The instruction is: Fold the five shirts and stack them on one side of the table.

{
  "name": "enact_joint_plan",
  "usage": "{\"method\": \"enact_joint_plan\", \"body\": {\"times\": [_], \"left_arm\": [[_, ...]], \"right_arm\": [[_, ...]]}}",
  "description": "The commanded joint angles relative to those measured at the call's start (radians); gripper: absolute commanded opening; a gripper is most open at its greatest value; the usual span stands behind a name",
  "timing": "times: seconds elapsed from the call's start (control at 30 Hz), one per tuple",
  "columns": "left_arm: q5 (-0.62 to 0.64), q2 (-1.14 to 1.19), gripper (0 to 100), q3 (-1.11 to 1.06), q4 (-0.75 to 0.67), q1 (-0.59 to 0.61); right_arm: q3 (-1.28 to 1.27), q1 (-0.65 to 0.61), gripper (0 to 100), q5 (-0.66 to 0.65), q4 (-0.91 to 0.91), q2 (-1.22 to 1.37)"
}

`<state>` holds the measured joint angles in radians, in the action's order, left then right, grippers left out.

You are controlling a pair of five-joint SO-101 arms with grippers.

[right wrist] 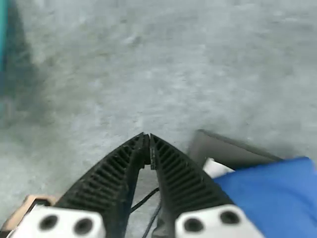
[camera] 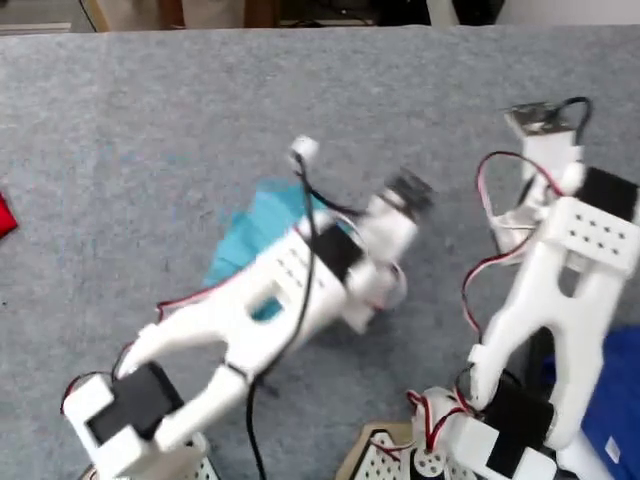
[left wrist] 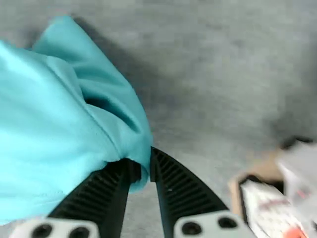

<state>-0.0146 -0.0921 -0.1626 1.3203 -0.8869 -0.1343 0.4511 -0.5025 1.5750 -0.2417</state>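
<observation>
Small red object (camera: 4, 216), left edge.

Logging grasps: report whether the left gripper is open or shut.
Shut on the teal shirt: the left gripper has its tips closed over a fold of the cloth's edge.

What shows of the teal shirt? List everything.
The teal shirt is plain, soft, thin-looking cloth, bunched into loose folds rather than laid flat. It lies near the middle of the grey table, partly hidden under the left arm in the high view. The left gripper is shut on one edge of it, with the cloth pinched between both fingers. The held part seems raised, casting a shadow on the table.
</observation>
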Motion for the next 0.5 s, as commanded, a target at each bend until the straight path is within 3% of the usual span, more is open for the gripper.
{"method": "enact_joint_plan", "body": {"times": [0.0,0.13,0.3,0.47], "left_arm": [[0.009,-0.079,2,0.051,0.018,-0.114],[0.037,-0.147,10,0.051,0.086,-0.061],[0.183,-0.278,34,0.051,0.184,0.183],[0.176,-0.444,35,0.051,0.259,0.446]], "right_arm": [[0.093,0.071,0.9,-0.02,0.008,-0.004],[0.107,0.05,0.9,-0.106,0.04,-0.002],[0.105,-0.058,0.9,-0.117,0.072,-0.002],[0.11,-0.259,2.1,-0.095,0.084,-0.001]]}}
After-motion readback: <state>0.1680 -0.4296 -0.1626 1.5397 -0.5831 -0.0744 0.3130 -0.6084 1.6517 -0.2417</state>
